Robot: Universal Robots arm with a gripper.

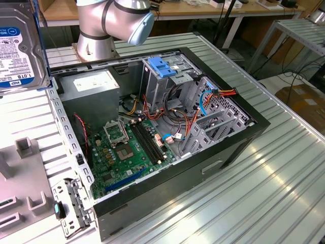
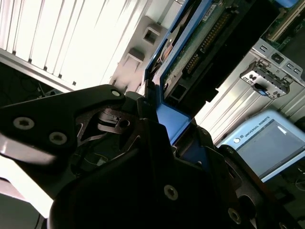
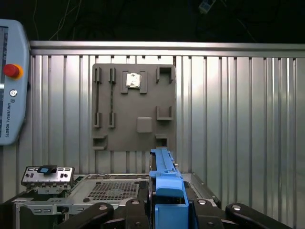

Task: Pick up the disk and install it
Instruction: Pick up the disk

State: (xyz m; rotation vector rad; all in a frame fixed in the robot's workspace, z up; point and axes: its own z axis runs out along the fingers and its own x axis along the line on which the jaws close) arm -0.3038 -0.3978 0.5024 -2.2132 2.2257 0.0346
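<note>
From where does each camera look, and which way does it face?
Exterior view: off the arm, above the table, looking down into the open computer case; the arm shows.
First wrist view: on the wrist, facing the grey fixture plate past the jaws.
Second wrist view: on the wrist, close along the jaws, towards the teach pendant.
Shared: all three show the disk; both wrist views, the pendant.

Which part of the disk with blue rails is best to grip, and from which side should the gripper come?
Likely the blue-railed end, across the thickness: the disk is flat, so its broad faces give parallel surfaces. Come end-on, as the gripper holds it in the first wrist view; this leaves the long body free.
</note>
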